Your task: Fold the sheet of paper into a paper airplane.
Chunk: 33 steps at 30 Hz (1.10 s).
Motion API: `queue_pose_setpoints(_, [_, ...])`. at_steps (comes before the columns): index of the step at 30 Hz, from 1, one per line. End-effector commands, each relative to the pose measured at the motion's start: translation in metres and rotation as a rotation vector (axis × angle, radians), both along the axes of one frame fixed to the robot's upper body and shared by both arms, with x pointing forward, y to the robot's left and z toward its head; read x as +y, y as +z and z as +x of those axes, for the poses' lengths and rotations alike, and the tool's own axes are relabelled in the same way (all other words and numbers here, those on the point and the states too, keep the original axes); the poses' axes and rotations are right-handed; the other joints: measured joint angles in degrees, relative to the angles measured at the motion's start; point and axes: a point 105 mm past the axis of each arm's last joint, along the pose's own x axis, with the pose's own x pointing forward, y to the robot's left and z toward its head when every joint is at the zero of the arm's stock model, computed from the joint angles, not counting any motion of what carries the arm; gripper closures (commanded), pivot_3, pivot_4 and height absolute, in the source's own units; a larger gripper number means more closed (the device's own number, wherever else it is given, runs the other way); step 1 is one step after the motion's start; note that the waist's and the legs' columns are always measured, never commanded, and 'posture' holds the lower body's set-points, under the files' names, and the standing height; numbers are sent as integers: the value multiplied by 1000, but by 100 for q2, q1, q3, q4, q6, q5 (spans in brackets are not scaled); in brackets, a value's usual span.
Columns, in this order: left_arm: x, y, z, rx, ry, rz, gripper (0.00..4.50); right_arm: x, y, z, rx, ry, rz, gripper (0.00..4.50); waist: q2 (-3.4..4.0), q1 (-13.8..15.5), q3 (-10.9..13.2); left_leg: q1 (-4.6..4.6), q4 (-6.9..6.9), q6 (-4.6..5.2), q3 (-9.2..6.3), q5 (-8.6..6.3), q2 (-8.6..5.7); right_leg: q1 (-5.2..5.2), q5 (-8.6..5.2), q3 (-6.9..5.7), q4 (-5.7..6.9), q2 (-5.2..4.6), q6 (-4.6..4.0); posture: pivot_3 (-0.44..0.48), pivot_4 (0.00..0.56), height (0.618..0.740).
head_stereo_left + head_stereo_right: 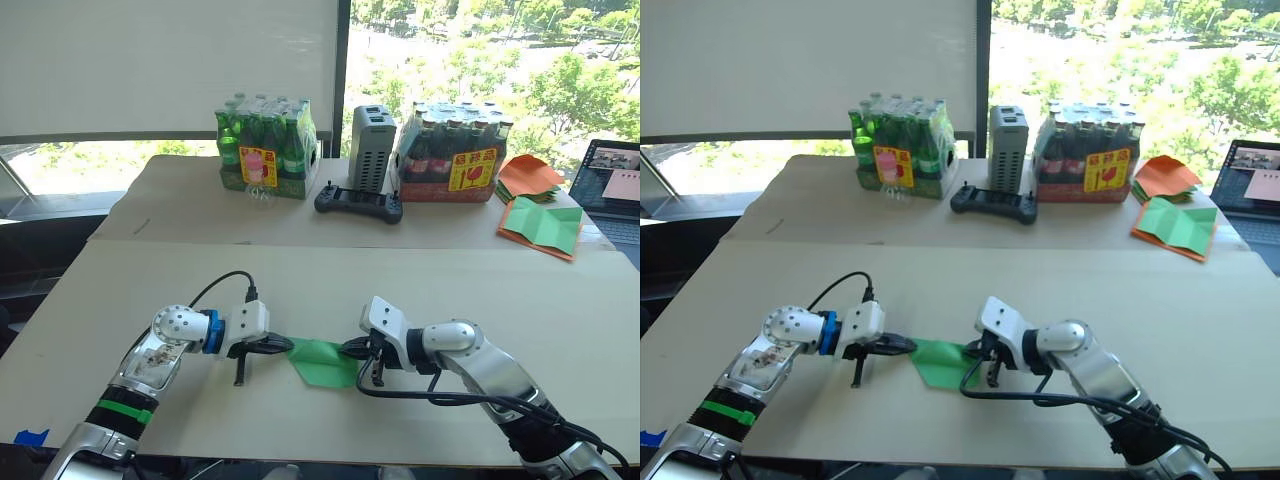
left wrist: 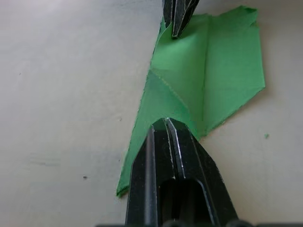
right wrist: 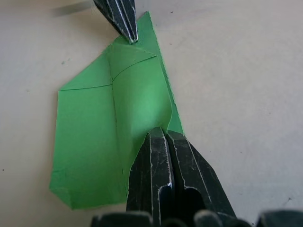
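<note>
The sheet of paper [image 1: 325,362] is bright green, folded into a creased wedge, lying near the front edge of the table [image 1: 400,280] between my two grippers. My left gripper [image 1: 285,345] is shut on the paper's pointed left end. My right gripper [image 1: 348,349] is shut on its right edge, where the paper buckles up a little [image 3: 163,120]. The left wrist view has the creased flaps [image 2: 208,80] with my right gripper's fingertips [image 2: 177,19] at the far end.
At the back of the table stand two shrink-wrapped bottle packs [image 1: 265,150] [image 1: 452,155], a grey box [image 1: 372,150] and a black controller [image 1: 359,204]. A green creased sheet edged with orange [image 1: 541,228] and orange papers [image 1: 528,176] lie back right, beside a laptop [image 1: 612,185].
</note>
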Motion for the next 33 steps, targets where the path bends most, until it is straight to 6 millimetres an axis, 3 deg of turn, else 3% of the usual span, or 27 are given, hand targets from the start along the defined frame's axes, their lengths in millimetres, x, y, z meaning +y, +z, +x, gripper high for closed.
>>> queue_pose_setpoints(1, [-9, 27, -7, -28, -62, -61, 4500, -2, -8, 0, 8, -12, -32, 4479, 0, -4, 0, 0, 0, 0, 0, 0, 0, 0, 0, 0, 0, 0, 0, 0, 150, 675])
queue_pose_setpoints(5, [-16, 32, -13, 10, -79, -101, 4500, -1, -8, 0, 8, -13, -27, 4479, 0, -15, 0, 1, 0, 0, -1, 0, 0, 1, 0, 0, 0, 0, 0, 0, 150, 675])
queue_pose_setpoints(12, [-20, 5, -10, 39, -78, -31, 4500, 0, -6, 0, -4, -27, -19, 4479, 0, -34, 0, 3, 0, -1, 0, 0, 1, 3, 0, 0, 1, 0, 0, 0, 150, 675])
queue_pose_setpoints(18, [-22, -1, -5, 39, -78, -15, 4500, 1, 3, 2, -34, -38, -2, 4479, 0, -38, 0, 1, 0, -2, 0, 1, 1, 1, 0, 1, 1, 0, -1, 0, 150, 675])
queue_pose_setpoints(24, [-23, -8, -5, 53, -76, 2, 4500, 3, 7, -1, -46, -25, 10, 2641, 0, -36, 0, -1, 0, -2, -1, 1, 0, 0, 0, 0, 1, 0, -1, 0, 150, 675])
queue_pose_setpoints(25, [-23, -8, -5, 55, -77, 2, 4500, 4, 8, -1, -50, -23, 13, 2104, 0, -35, 0, -1, 0, -2, -1, 1, -1, 0, 0, 0, 0, -1, 0, 0, 150, 675])
queue_pose_setpoints(30, [-22, -13, -6, 67, -75, 14, 4500, 15, 40, 0, -125, -11, 154, 488, 0, -36, 0, -1, 0, -2, -1, 1, 0, -1, 0, 0, 0, 0, -1, 0, 150, 675])
queue_pose_setpoints(33, [-20, -17, -7, 70, -75, 33, 4500, 23, 59, -2, -194, 11, 237, 488, 0, -34, 0, -3, 0, -2, -1, 1, -1, -1, 0, 0, -1, -1, 0, 0, 150, 675])
